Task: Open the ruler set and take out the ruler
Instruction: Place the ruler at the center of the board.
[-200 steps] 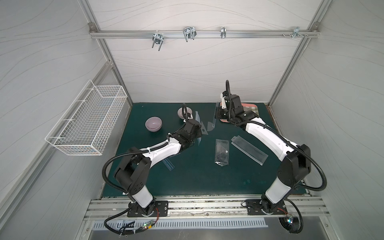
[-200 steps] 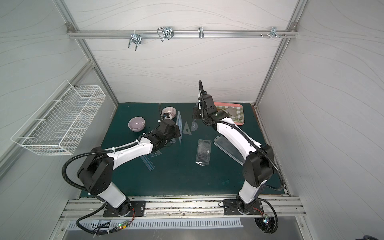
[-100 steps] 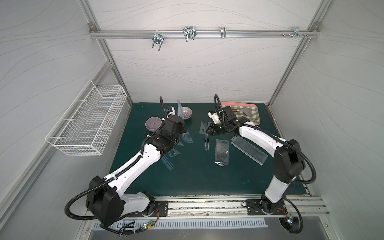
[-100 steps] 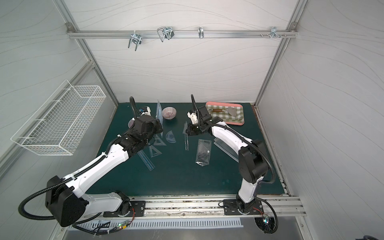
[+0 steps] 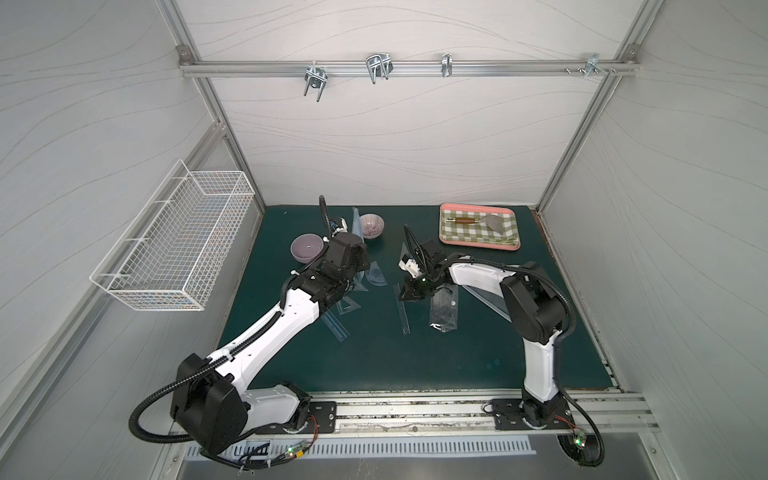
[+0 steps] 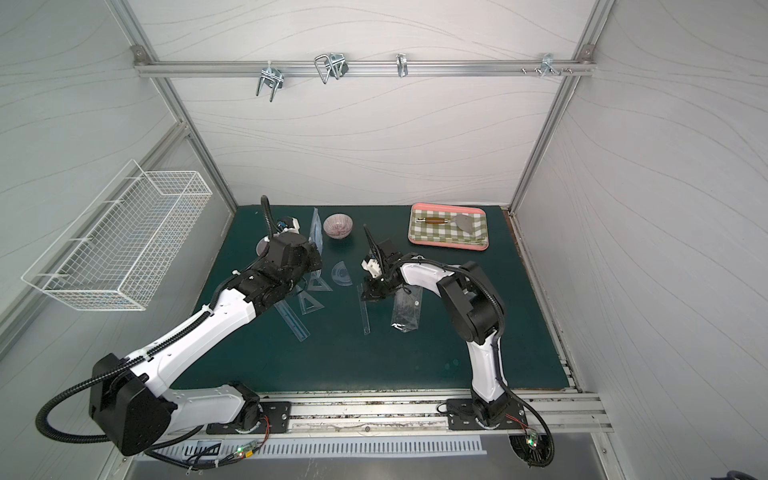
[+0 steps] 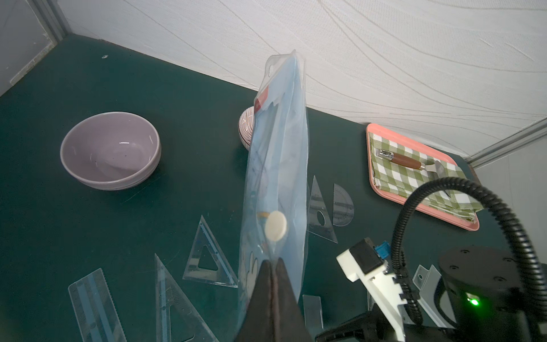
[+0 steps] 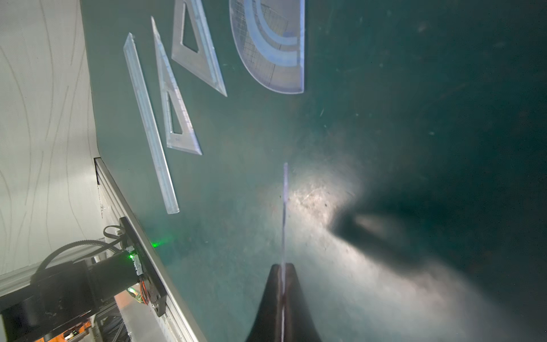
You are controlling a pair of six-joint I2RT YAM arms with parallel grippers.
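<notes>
Both arms have drawn apart, the clear plastic straight ruler (image 8: pixel 284 207) now free of its pale blue translucent pouch (image 7: pixel 276 165).
Clamped on the ruler's end, the right gripper (image 8: pixel 283 266) has lowered it edge-on over the green table (image 5: pixel 374 365); the left gripper (image 7: pixel 273 262) pinches the pouch upright. Extraction looks done; only setting the ruler down seems left.

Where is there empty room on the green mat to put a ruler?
The biggest bare patch of mat is the near strip, in front of the long ruler and the clear bag, between the arm bases. A smaller one lies between the striped bowl and the pink tray. The middle is crowded with triangles and a protractor.
</notes>
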